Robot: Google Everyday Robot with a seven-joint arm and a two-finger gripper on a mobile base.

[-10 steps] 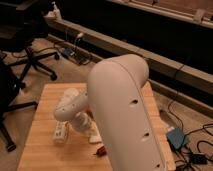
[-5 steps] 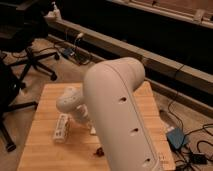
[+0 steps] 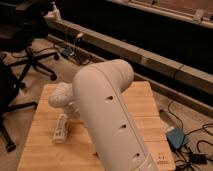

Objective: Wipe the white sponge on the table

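The table is a pale wooden plank top. My large white arm crosses it from the lower right and hides much of its middle. My gripper is at the arm's far end, low over the table's left half, below the rounded wrist and mostly hidden by the forearm. The white sponge is hidden. A white labelled bottle lies on its side on the table just below and left of the gripper.
Black office chairs stand on the floor to the left. A long bench or ledge runs behind the table. A blue box and cables lie on the floor at the right.
My forearm has swung slightly left and now covers the small items that showed beside the gripper a second ago. The bottle has not moved.
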